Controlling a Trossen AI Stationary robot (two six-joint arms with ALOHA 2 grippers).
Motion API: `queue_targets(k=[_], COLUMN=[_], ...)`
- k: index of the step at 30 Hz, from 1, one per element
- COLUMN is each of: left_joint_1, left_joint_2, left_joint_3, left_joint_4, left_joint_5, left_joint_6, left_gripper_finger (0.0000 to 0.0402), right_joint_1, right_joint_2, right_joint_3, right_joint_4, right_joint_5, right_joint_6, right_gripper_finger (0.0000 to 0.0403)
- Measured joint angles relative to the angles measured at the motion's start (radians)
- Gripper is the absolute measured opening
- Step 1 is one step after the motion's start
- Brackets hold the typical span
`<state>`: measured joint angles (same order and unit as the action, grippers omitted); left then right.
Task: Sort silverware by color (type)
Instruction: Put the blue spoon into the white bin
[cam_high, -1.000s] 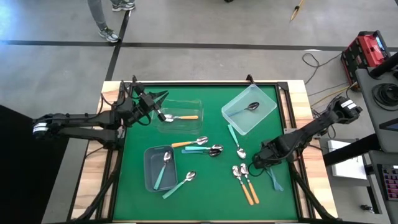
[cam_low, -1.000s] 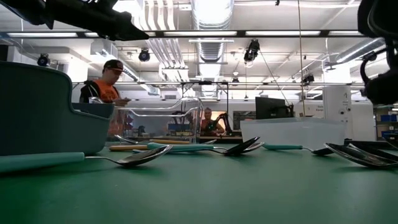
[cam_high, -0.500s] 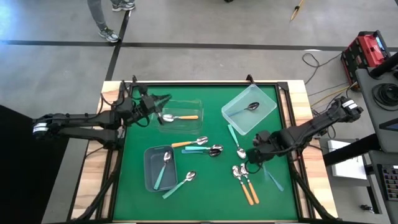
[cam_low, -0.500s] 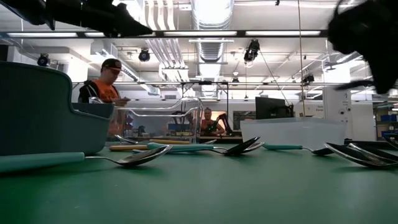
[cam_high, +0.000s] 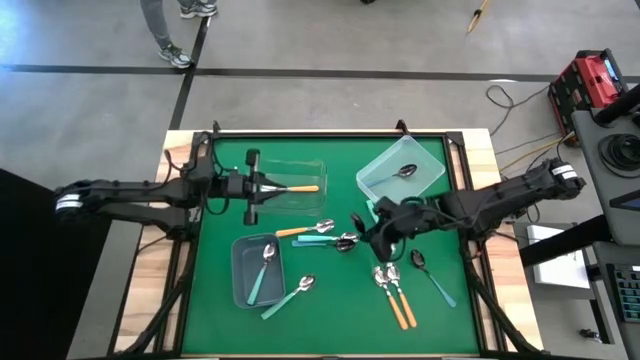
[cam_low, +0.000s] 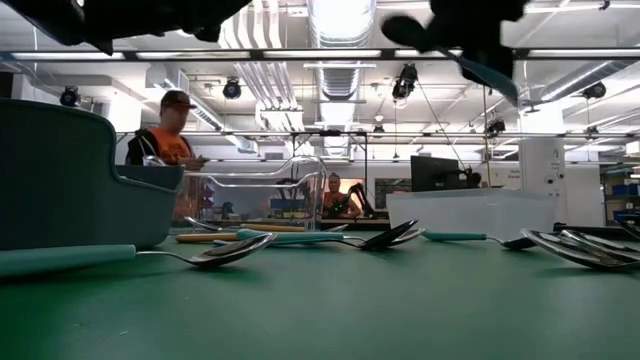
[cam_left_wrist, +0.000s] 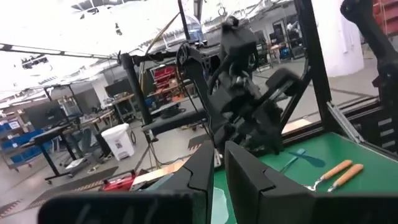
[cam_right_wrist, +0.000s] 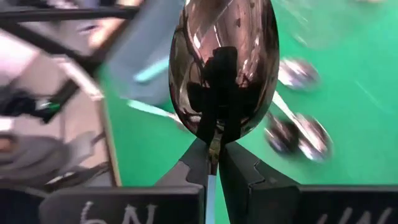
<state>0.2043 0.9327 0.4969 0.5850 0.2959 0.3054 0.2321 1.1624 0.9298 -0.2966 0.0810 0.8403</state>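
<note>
My right gripper (cam_high: 362, 226) hangs above the middle of the green mat (cam_high: 330, 320), shut on a teal-handled spoon whose shiny bowl (cam_right_wrist: 224, 68) fills the right wrist view. My left gripper (cam_high: 268, 186) is shut and empty over the clear bin (cam_high: 300, 168), where an orange spoon (cam_high: 298, 188) lies. More silverware lies flat on the mat: an orange spoon (cam_high: 298, 231), teal ones (cam_high: 322, 239) (cam_high: 288, 296), two orange ones (cam_high: 398, 298) and a blue one (cam_high: 434, 282). A teal spoon (cam_high: 262, 275) lies in the grey bin (cam_high: 240, 285), and a dark spoon (cam_high: 406, 171) in the white bin (cam_high: 385, 195). My right gripper pinches the spoon's neck (cam_right_wrist: 213, 149), where bowl meets handle, between its two fingers. The fingers lie along the spoon: the bowl sticks out past the fingertips and the handle (cam_right_wrist: 211, 186) runs back between them. They slant down toward the table's left. The spoon is lifted clear of the mat.
The three bins stand on the mat's left and far right, and bare mat lies along the near edge. A black frame (cam_high: 330, 132) rims the table. A person in an orange top (cam_low: 165, 140) stands in the room behind, and a person's legs (cam_high: 165, 30) show beyond the far edge.
My right gripper, shut throughout, has risen from low over the mat's near right and gone toward the table's middle, rolling as it went. The blue spoon it stood over now shows whole. My left gripper has turned at the wrist above the clear bin without shifting much.
</note>
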Motion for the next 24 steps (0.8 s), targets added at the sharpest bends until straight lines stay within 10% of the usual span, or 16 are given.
queue_targets(k=[13, 24], left_joint_1=[0.000, -0.024], left_joint_2=[0.213, 0.410], left_joint_3=[0.000, 0.095], left_joint_4=[0.380, 0.470], left_joint_5=[0.168, 0.351], left_joint_6=[-0.157, -0.225], left_gripper_finger=[0.0023, 0.0090], right_joint_1=[-0.038, -0.067], right_joint_2=[0.019, 0.212], right_joint_3=[-0.001, 0.005], right_joint_4=[0.311, 0.586], right_joint_5=[-0.048, -0.330], right_joint_6=[-0.434, -0.511], right_gripper_finger=[0.0013, 0.0013])
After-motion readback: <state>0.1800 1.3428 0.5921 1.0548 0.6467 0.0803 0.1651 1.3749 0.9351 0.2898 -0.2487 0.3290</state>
